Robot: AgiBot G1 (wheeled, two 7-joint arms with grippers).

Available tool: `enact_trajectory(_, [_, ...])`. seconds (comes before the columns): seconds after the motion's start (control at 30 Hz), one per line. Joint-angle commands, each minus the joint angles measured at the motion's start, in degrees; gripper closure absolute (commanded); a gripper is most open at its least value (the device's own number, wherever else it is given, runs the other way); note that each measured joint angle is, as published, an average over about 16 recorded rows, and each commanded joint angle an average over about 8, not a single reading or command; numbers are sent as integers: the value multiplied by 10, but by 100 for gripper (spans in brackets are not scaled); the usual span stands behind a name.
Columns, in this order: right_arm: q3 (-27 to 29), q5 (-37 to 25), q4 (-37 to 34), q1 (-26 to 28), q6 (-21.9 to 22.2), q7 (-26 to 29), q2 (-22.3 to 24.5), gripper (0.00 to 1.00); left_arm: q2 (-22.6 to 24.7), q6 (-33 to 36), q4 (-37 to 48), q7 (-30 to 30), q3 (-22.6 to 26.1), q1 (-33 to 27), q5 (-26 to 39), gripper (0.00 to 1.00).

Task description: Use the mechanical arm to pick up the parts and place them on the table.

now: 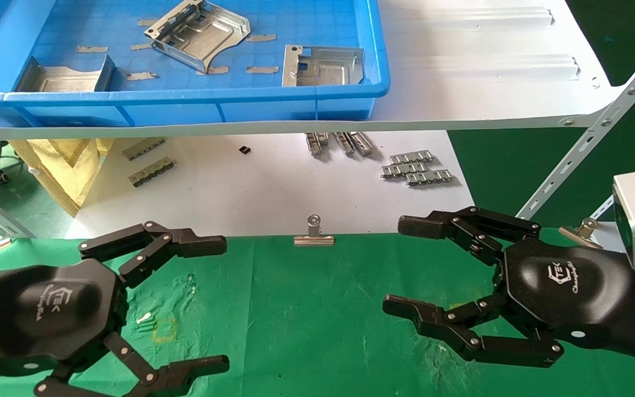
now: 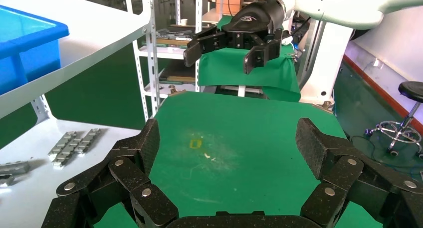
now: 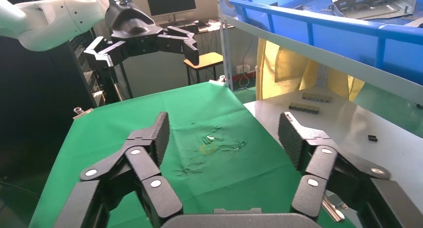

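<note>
Three silvery stamped sheet-metal plates (image 1: 199, 34) lie in the blue plastic tray (image 1: 185, 107) on the white upper shelf (image 1: 477, 71), well apart from both arms. Below, the left black link-fingered gripper (image 1: 207, 303) hovers over the wrinkled green cloth table (image 1: 306, 309), fingers (image 1: 196, 245) spread wide with nothing between them. On the opposite side the right black gripper (image 1: 405, 270) hangs above the same cloth, its fingers slightly less apart and empty. Small grey toothed strips (image 1: 416, 168) rest on the white board (image 1: 251, 187) behind the cloth, and a metal binder clip (image 1: 313, 234) grips the cloth's far edge, between the two grippers
</note>
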Motion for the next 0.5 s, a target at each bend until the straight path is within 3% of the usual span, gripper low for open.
enact_trajectory(0.03, [0,0,0,0,0,0,0,100,0,0,0,0,0,0,0,0])
enact_trajectory(0.5, [0,0,0,0,0,0,0,100,0,0,0,0,0,0,0,0])
